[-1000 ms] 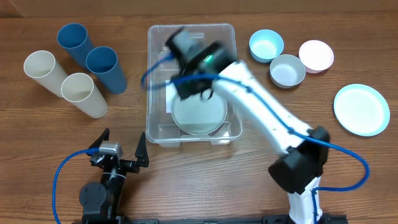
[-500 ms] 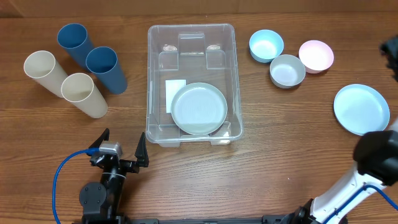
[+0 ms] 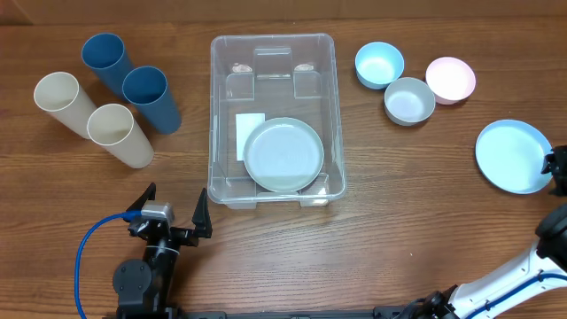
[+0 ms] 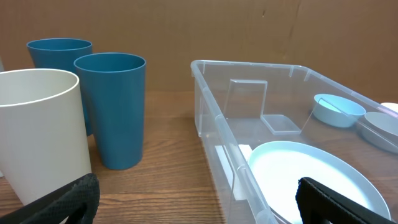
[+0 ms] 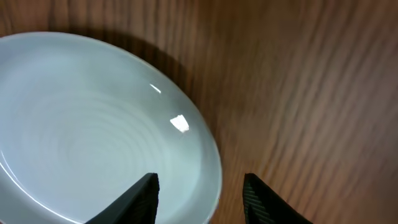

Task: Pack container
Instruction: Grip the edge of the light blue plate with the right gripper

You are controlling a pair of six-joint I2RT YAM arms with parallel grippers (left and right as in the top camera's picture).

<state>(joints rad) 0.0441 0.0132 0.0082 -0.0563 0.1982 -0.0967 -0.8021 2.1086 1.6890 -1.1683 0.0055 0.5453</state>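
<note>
Container (image 3: 273,46) stiff, light, slick plastic; we judge rim best hold. Left gripper (image 3: 174,208) wide, idle. Right gripper (image 5: 199,193) half-open astride plate (image 5: 93,124) rim, gripping nothing.

Robot lab bench, wooden table (image 3: 372,257), cardboard backdrop (image 4: 186,31)

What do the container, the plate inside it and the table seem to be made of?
The container looks like clear glossy plastic: its label and the wood show through. The plate inside seems smooth pale plastic or melamine, with a soft sheen; uncertain. The table shows brown wood grain, perhaps a laminate.
</note>
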